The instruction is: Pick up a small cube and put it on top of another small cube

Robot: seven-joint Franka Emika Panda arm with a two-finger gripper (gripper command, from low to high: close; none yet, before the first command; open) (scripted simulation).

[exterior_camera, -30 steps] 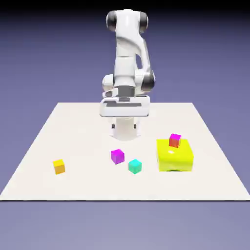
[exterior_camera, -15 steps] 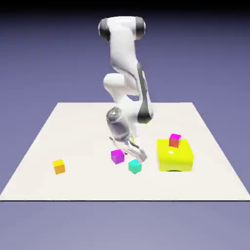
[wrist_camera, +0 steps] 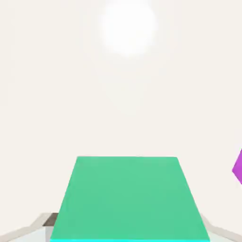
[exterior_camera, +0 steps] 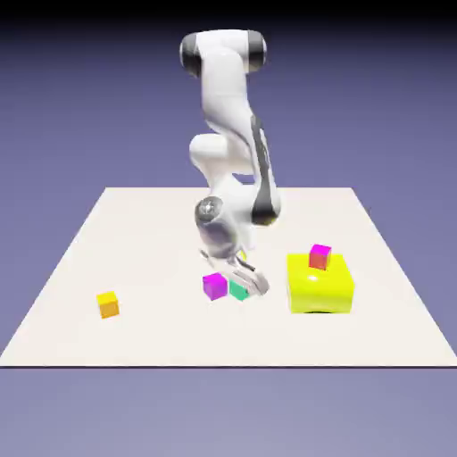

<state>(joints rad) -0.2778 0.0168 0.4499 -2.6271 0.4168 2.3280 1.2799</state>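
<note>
The step in hand looks to be taking the green cube (exterior_camera: pixel 238 290) up and away in the gripper (wrist_camera: pixel 128 231); the job seems about halfway, with the cube gripped and the stacking not yet done. The lift wants to go straight up and smoothly, with the squeeze kept even, because the purple cube (exterior_camera: pixel 214 286) is just beside it on the exterior view's left; a sideways drift low down could knock that one askew. Which cube is to be the base, I cannot tell; the purple one is the nearest, the orange cube (exterior_camera: pixel 108 305) is well apart toward the exterior view's left, and the magenta-topped red cube (exterior_camera: pixel 319 257) sits on the big yellow block (exterior_camera: pixel 319 290). Whichever it is, the carried cube should clear its top before moving across, then be turned so the faces line up, lowered gently until it touches, and let go only once it sits flat; letting go high or off-centre could tip it.

As for the gripper, its two fingers are closed on the green cube, one against each side, only a cube's breadth between them; in the hand view the cube fills the space between the tips and looks square to them, which should help it travel without twisting; whether its underside is off the table (exterior_camera: pixel 161 232), I cannot tell.
</note>
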